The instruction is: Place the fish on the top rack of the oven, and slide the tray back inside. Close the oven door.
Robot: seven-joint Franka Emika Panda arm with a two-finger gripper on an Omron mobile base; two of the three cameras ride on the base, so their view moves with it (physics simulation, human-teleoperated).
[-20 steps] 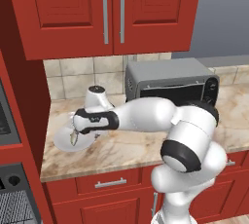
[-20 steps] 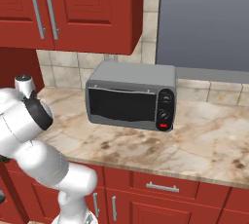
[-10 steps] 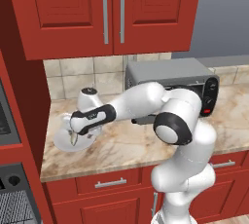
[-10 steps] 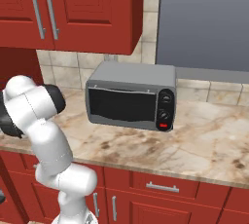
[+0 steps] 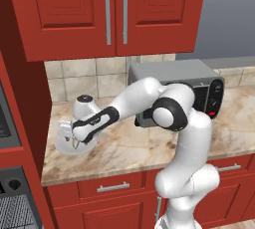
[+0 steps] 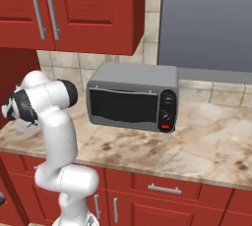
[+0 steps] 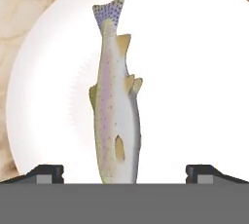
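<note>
The fish, slim and grey-beige with a pale belly, lies on a round white plate with its tail pointing away from the hand. My gripper is open and hovers just over the plate, and the fish's head end lies between the two fingertips without touching them. From the left base view the gripper points down onto the plate at the counter's left end. A grey strip with a round knob and a wire grid below it show at the lower left edge, part of the oven.
A small grey toaster oven stands on the marble counter behind my arm. Red cabinets hang overhead. A red side panel and a dark appliance border the counter on the left.
The elbow has swung up and back to the right. The hand has stayed over the plate, shifting slightly left and down.
</note>
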